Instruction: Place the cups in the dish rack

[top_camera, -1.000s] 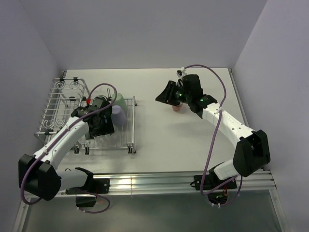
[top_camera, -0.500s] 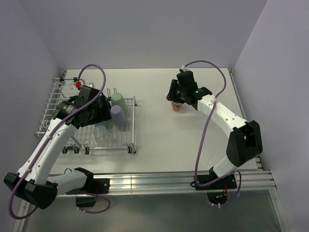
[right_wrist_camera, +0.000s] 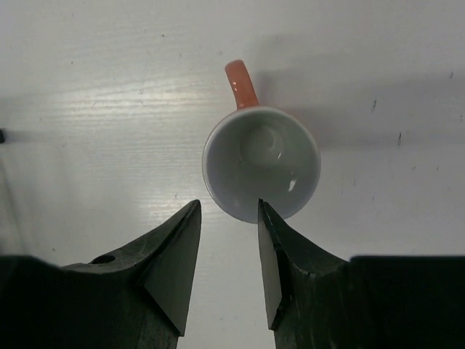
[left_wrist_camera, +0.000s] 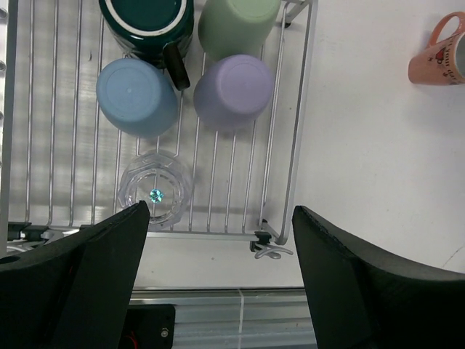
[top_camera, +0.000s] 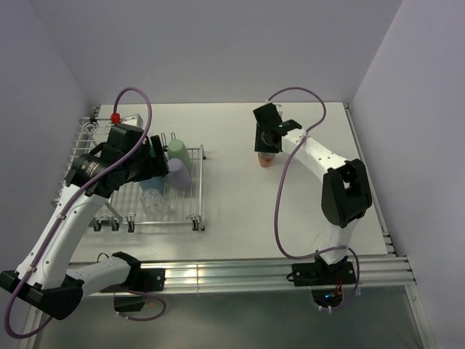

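The silver wire dish rack [top_camera: 80, 171] stands at the left and also shows in the left wrist view [left_wrist_camera: 299, 138]. Upside down in it are a dark green mug [left_wrist_camera: 145, 22], a pale green cup [left_wrist_camera: 238, 25], a blue cup [left_wrist_camera: 136, 97], a lavender cup [left_wrist_camera: 234, 91] and a clear cup [left_wrist_camera: 155, 187]. The salmon-orange cup [top_camera: 267, 160] stands upright on the table, white inside [right_wrist_camera: 261, 163], handle pointing away. My left gripper [left_wrist_camera: 221, 211] is open wide and empty, high above the rack's near edge. My right gripper [right_wrist_camera: 229, 205] is open just above the salmon cup's near rim.
The rack's raised side basket [top_camera: 98, 131] is at its far left end. An aluminium rail [top_camera: 240, 273] runs along the near table edge. Walls close in the left, back and right. Purple cables loop above both arms.
My left arm has lifted up and back from the rack, uncovering the cups. My right gripper has swung in over the salmon cup and now points down at it at a slant.
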### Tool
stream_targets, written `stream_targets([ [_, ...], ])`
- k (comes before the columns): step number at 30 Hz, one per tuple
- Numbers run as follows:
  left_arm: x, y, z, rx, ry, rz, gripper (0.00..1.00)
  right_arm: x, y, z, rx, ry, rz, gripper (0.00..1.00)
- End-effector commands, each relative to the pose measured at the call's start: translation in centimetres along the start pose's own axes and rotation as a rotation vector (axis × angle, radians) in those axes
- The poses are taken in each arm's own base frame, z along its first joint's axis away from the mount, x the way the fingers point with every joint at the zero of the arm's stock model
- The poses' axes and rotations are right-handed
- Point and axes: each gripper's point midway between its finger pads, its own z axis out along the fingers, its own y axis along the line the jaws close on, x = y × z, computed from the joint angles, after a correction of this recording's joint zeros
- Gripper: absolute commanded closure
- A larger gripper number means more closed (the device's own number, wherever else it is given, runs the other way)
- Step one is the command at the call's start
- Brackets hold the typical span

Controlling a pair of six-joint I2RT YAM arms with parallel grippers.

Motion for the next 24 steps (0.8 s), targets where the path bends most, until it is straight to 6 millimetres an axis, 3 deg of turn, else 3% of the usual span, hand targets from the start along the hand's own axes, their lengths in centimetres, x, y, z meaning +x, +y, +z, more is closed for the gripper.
stream_targets([
  [1, -1.3, -0.9, -1.5, 0.071, -0.066, 0.007, 0.14, -2.0, 0.2, -0.1, 0.028, -0.040, -0.025, 0.56],
  [21, -0.1, -1.3, -0.7, 0.116, -0.056, 0.000, 0.14, 1.1, 0.8, 4.3, 0.055, 0.073, -0.079, 0.58],
  [24, -0.1, -1.7, -0.4, 0.132, -0.056, -0.004, 0.14, 0.9, 0.9, 4.0, 0.045, 0.070, -0.074, 0.97],
])
